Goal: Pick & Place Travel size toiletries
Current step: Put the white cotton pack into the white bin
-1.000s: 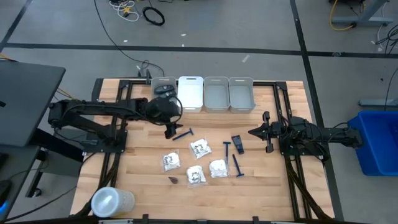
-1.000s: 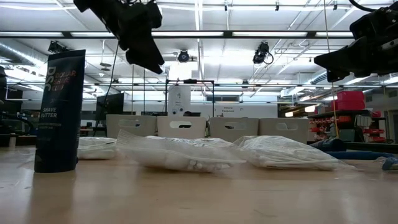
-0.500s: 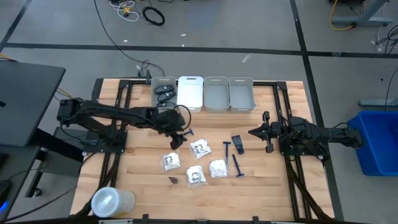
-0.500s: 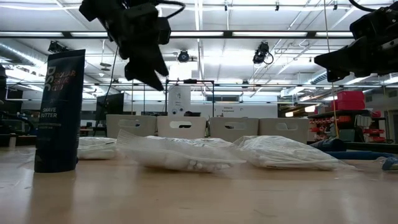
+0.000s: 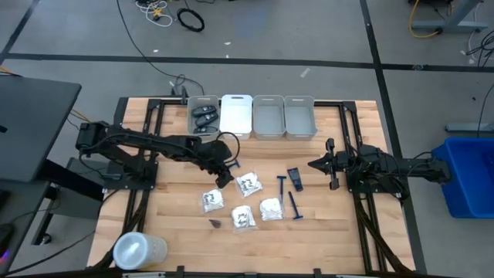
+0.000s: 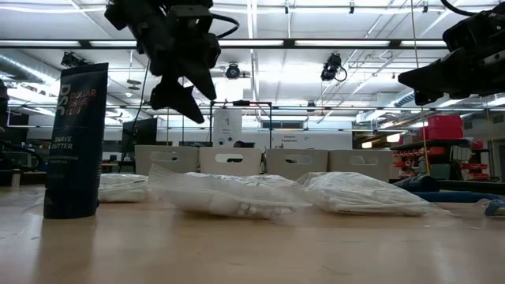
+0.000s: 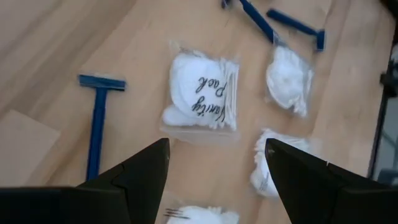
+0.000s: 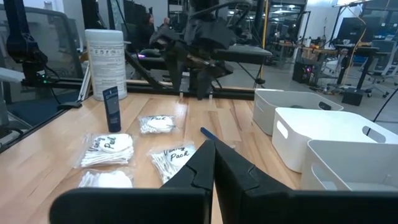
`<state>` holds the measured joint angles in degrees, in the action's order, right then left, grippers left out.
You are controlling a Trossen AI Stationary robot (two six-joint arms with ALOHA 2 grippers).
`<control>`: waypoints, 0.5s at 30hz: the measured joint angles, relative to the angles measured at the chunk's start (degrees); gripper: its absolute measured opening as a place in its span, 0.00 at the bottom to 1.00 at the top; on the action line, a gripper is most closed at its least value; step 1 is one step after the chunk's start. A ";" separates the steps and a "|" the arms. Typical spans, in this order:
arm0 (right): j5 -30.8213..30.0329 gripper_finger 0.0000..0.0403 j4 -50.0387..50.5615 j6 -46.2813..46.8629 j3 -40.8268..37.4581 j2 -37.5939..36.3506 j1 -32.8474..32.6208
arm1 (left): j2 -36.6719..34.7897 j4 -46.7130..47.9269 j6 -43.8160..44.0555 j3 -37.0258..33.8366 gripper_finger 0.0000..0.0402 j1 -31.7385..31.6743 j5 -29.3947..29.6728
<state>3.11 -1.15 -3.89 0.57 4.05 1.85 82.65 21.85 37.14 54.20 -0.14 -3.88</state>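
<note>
My left gripper [image 5: 225, 177] [image 6: 186, 106] hangs open above the table's middle and touches nothing. In its wrist view its open fingers [image 7: 216, 149] frame a white "Vanity Pack" packet [image 7: 202, 102], and a blue razor [image 7: 96, 124] lies flat beside it. More white packets [image 5: 248, 184] [image 5: 211, 200] [image 5: 243, 218] [image 5: 271, 208] and two blue razors [image 5: 282, 185] [image 5: 293, 205] lie flat on the wood. Dark oval cases [image 5: 204, 116] rest inside the leftmost grey bin. My right gripper [image 5: 312, 164] [image 8: 214, 149] waits shut at the table's right side, above the table.
Four bins [image 5: 236, 116] [image 5: 268, 117] [image 5: 299, 117] stand in a row along the far edge. A dark upright tube [image 5: 294, 177] [image 8: 112, 109] stands right of the packets. A white canister [image 5: 139, 251] sits at the near left corner. Bare wood lies left of the packets.
My left gripper has moved from beside the grey bin toward the near edge and slightly right, coming lower, and now hangs over the blue razor and the packets. Its arm has cleared the grey bin, so the dark cases inside show. Nothing on the table has moved.
</note>
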 joint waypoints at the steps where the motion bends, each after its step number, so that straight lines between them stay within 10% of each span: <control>1: 0.00 0.03 0.01 -0.01 0.01 0.00 -0.02 | 0.00 1.13 1.22 0.92 0.67 0.00 0.92; 15: 0.00 0.03 0.04 -0.01 0.00 0.00 0.00 | 0.04 9.64 12.34 9.88 0.67 -0.02 13.83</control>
<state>3.11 -1.10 -3.90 0.57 4.05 1.85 82.70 31.50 49.47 64.07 -0.16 9.94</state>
